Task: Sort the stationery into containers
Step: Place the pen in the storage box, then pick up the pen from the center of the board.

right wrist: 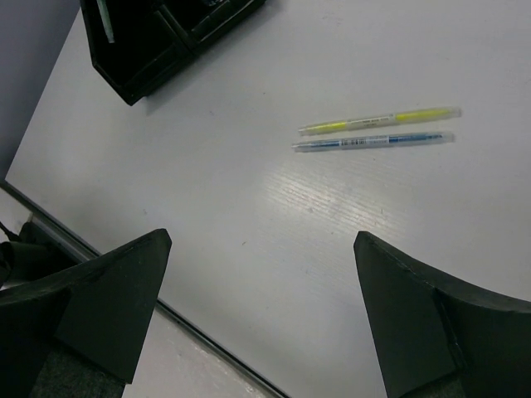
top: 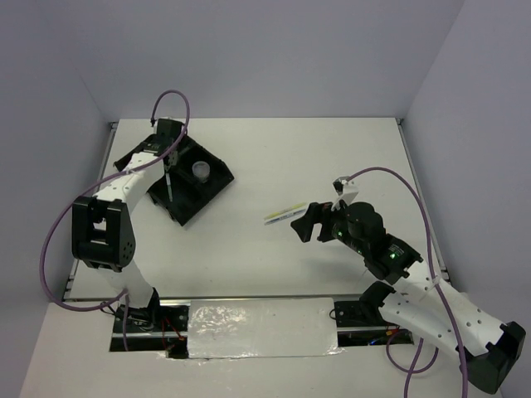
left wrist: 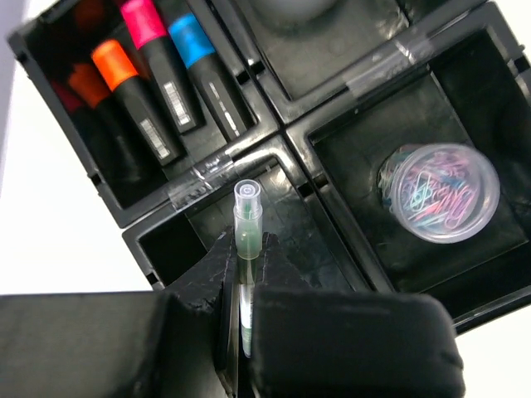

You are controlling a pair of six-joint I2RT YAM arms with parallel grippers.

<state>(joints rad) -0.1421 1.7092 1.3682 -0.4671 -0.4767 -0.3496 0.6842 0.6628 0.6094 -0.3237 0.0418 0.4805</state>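
The black four-compartment tray (top: 211, 189) lies at the back left. My left gripper (top: 169, 157) hovers over it, shut on a thin green-and-clear pen (left wrist: 247, 217) that points down over an empty compartment (left wrist: 319, 240). The orange (left wrist: 116, 63), pink (left wrist: 143, 21) and blue (left wrist: 191, 39) highlighters lie together in one compartment. A round clear piece with coloured bits inside (left wrist: 440, 192) sits in another. A greyish round thing (left wrist: 290, 7) shows in the far one. A yellow-green pen (right wrist: 380, 121) and a blue pen (right wrist: 373, 141) lie side by side on the table. My right gripper (right wrist: 261, 240) is open and empty, short of them.
The two loose pens (top: 284, 214) lie mid-table, just left of my right gripper (top: 303, 224). The tray's corner (right wrist: 149, 50) shows at the top left of the right wrist view. A shiny sheet (top: 261, 327) covers the near edge between the arm bases.
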